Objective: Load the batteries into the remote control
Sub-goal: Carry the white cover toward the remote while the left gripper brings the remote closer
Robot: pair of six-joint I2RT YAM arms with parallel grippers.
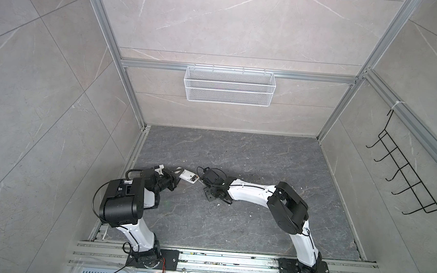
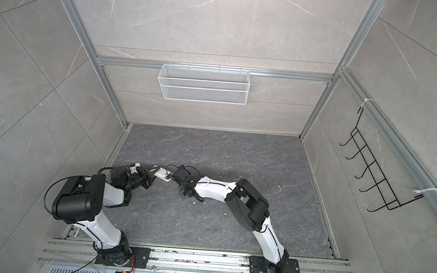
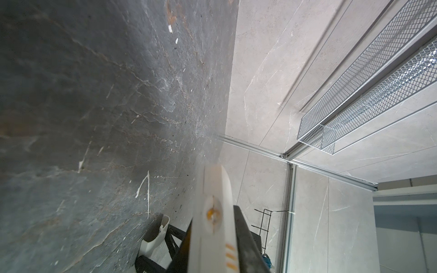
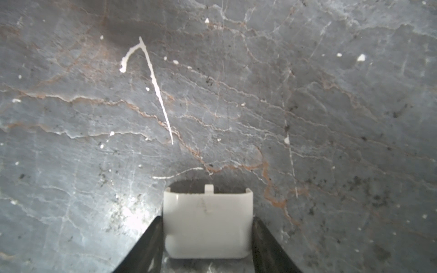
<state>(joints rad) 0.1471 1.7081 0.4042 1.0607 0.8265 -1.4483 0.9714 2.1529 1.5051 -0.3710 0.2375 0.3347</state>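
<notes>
Dark marbled desk (image 1: 237, 154) filled the cell floor, with grey tiled walls round it. Left arm (image 1: 127, 202) was folded low, elbow up, forearm reaching toward centre. Right arm (image 1: 250, 191) stretched in from the right, wrist bent down at the desk. Wire basket (image 1: 229, 86) hung on the back rail and a black hook rack (image 1: 406, 181) on the right wall, both well apart from the work.

Left gripper (image 1: 177, 176) was clamped on one end of the remote control (image 1: 188, 178), whose free end pointed at the right wrist. That end showed a dark open bay, contents too small to tell. Left wrist view had the remote control edge-on between black fingers (image 3: 244, 241).

Only the wrist views showed the white cover (image 4: 208, 205); the right wrist hid it in both top views. Right gripper (image 4: 207, 218) straddled it, fingers right at both sides, but couldn't tell if they gripped. A white streak (image 4: 156, 89) and specks (image 4: 361, 57) lay on the desk beyond.
</notes>
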